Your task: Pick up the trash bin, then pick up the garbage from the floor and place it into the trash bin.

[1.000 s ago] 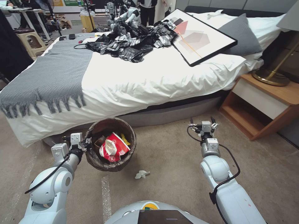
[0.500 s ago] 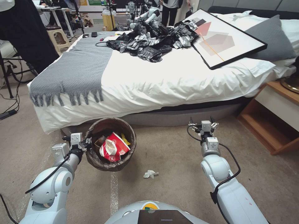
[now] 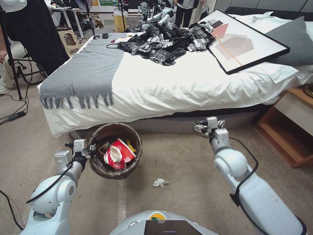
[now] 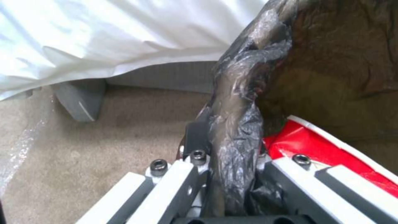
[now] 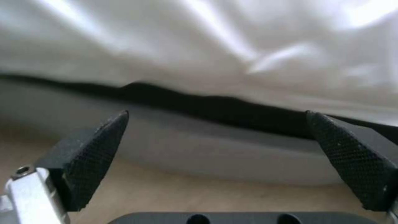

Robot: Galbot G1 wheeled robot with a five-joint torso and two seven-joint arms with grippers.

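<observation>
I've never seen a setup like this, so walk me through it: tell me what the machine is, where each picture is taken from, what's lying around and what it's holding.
This is a wheeled robot with two arms, each ending in a two-fingered gripper. The wide picture comes from a camera on its head, looking down at a carpeted bedroom floor beside a bed. The other two come from cameras on its wrists.

The left gripper is shut on the bag-lined rim of the trash bin, holding it beside the bed; the left wrist view shows that grip up close. Inside lies a crushed red-and-white paper bowl among other litter.

The right gripper is open and holds nothing, pointing at the bed's base. One white tissue wad lies on the carpet between the arms.
</observation>
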